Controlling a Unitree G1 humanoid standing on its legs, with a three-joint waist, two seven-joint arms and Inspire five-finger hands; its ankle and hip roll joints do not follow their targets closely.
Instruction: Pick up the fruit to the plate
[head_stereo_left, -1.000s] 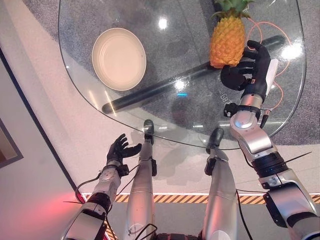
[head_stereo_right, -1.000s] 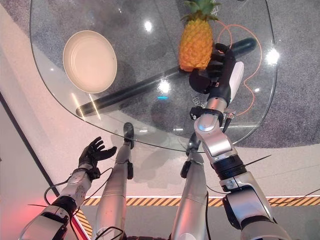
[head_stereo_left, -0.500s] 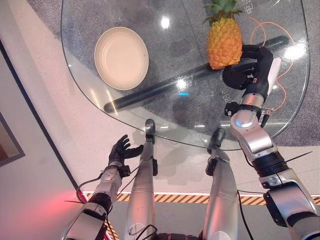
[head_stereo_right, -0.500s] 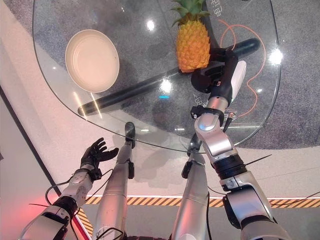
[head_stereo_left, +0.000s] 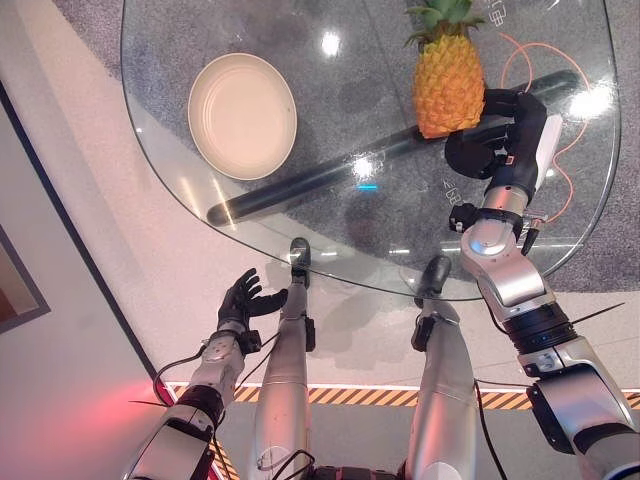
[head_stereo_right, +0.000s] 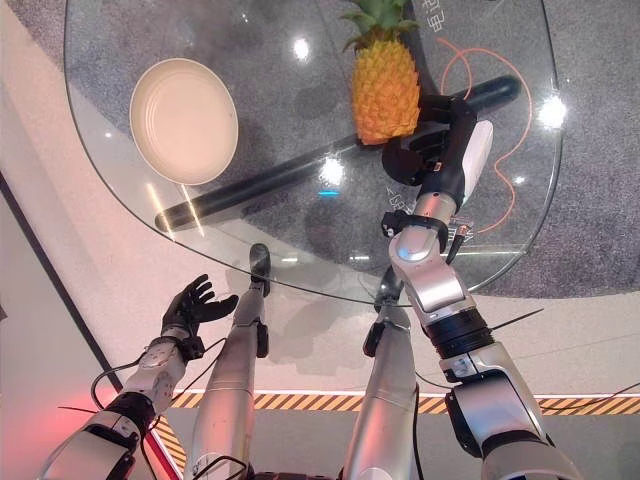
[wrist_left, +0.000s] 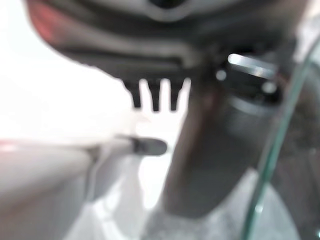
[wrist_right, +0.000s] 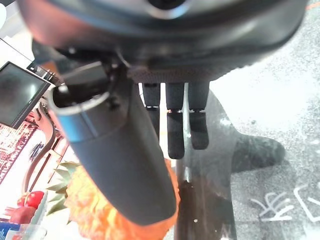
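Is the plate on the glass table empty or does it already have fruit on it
Empty. The plate shows bare cream inside, and the pineapple stands apart on the table, beside the right hand.

Bright ceiling-light glare on the glass table (head_stereo_left: 180, 190); blurred, overexposed left wrist view.

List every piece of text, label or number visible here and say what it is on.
White marks on the carpet under the glass table, by the right robot hand: too small to read.
White marks by the crown of the pineapple: cut off, unreadable.
Pineapple, plate: no print.
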